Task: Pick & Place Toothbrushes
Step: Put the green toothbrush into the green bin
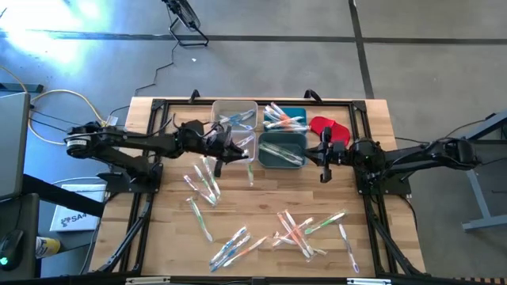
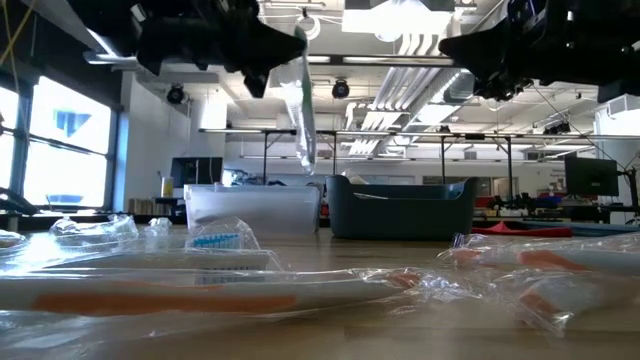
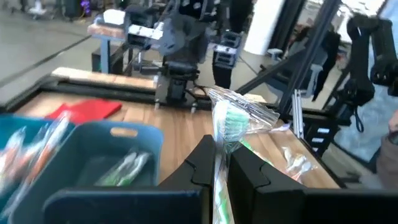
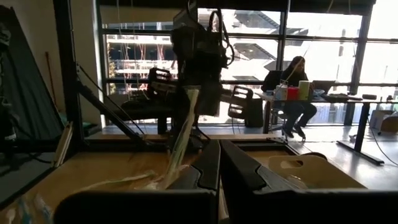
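- From above, I see one wooden table (image 1: 261,198) with two dark arms over it.
- The left gripper (image 1: 240,156) is near the middle of the table, just in front of the bins. Its fingers pinch one wrapped toothbrush (image 1: 250,171), which sticks out past the tips.
- The right gripper (image 1: 323,174) hangs just beside the dark bin. Its fingers are pressed together with nothing in them.
- There are four bins at the back: two clear bins (image 1: 234,117), one bright blue bin (image 1: 287,119) and one dark teal bin (image 1: 282,150). Each has a few toothbrushes inside; I cannot count them for sure.
- One red cloth (image 1: 326,125) lies beside the blue bin.
- Loose toothbrushes (image 1: 299,229) lie on the table in about four heaps. There are too many overlapping to count well, around thirteen.
- From table height, the held toothbrush (image 2: 303,110) hangs in the air above a clear bin (image 2: 252,208) and the dark bin (image 2: 400,208). More wrapped brushes lie blurry up close.
- From the left wrist, two dark fingers (image 3: 205,165) squeeze the wrapped toothbrush (image 3: 231,121), which has a green and white head. The dark bin (image 3: 118,152) is close by with brushes in it.
- From the right wrist, two fingers (image 4: 208,165) touch each other. One person (image 4: 292,81) sits at a desk far off.
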Controlling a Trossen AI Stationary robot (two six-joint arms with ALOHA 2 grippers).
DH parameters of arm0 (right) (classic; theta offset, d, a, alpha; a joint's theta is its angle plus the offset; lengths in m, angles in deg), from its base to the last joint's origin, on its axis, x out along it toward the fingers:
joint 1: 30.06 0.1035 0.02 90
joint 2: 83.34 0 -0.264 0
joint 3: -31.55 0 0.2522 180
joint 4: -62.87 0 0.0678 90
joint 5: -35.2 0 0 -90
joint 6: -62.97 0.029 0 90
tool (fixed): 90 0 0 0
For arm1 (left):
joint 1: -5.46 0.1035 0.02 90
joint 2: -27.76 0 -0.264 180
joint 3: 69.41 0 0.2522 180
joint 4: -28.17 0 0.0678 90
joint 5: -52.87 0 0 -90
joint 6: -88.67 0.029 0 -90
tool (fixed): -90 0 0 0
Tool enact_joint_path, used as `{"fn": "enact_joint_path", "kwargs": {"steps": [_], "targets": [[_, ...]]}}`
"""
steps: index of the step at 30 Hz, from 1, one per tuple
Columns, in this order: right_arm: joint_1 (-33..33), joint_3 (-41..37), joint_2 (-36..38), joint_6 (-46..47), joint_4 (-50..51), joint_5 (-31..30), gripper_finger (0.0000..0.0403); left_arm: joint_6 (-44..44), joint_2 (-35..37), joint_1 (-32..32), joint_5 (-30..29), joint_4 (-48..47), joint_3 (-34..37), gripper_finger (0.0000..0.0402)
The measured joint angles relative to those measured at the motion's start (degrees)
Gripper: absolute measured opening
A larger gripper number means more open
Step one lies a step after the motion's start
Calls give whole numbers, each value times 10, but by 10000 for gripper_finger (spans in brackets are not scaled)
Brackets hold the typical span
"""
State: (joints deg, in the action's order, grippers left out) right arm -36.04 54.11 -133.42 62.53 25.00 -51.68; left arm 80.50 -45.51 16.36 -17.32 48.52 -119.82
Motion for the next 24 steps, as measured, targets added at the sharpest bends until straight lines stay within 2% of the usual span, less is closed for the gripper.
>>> {"fn": "enact_joint_path", "kwargs": {"steps": [9,18,24], "targets": [[0,0,-70,-3,-53,-31,15,39,-31,-24,-51,-14,-42,15],[0,7,-132,-8,-105,-27,124,39,-40,-23,-51,-12,-46,15],[0,49,-188,22,-103,40,170,49,-39,-23,-66,9,-46,15]]}}
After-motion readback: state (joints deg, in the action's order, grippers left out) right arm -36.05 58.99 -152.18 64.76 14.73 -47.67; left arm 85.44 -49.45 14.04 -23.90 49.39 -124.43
